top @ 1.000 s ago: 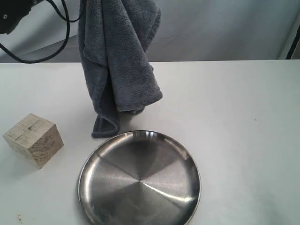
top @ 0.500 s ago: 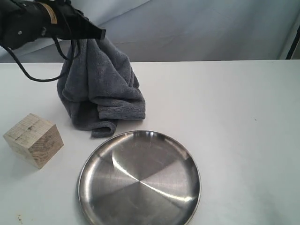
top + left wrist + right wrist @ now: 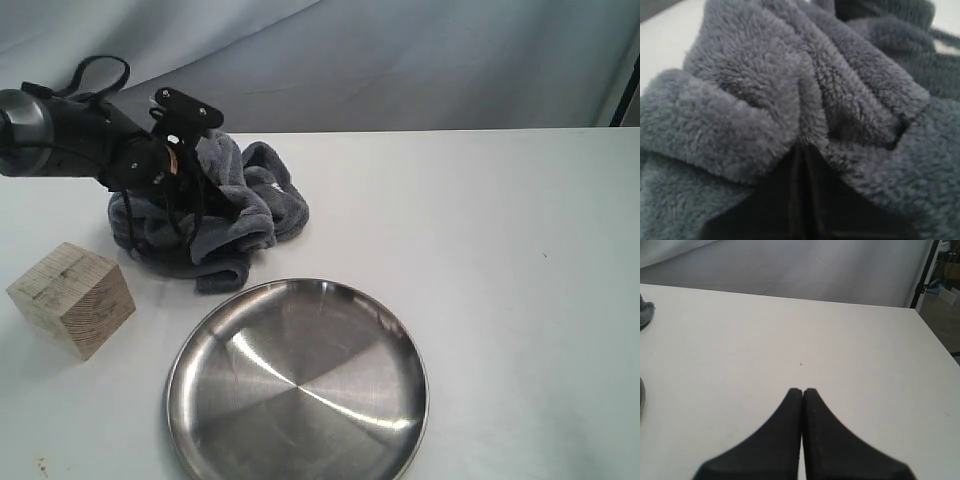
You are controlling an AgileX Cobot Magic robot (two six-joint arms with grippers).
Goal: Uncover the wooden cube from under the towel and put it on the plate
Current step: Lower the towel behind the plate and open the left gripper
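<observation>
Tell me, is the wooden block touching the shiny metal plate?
Apart. The exterior view shows a strip of bare white table between the wooden cube and the plate.

Left claw (image 3: 801, 200) tips deep within towel (image 3: 755, 95)

Exterior raised, frontal; left wrist against towel (image 3: 765, 100).

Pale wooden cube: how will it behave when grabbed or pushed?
The pale wooden cube looks rigid; flat faces should clamp squarely. Sitting flat on the white table, it would probably slide, not roll. Solid grain suggests fair heft.
</observation>
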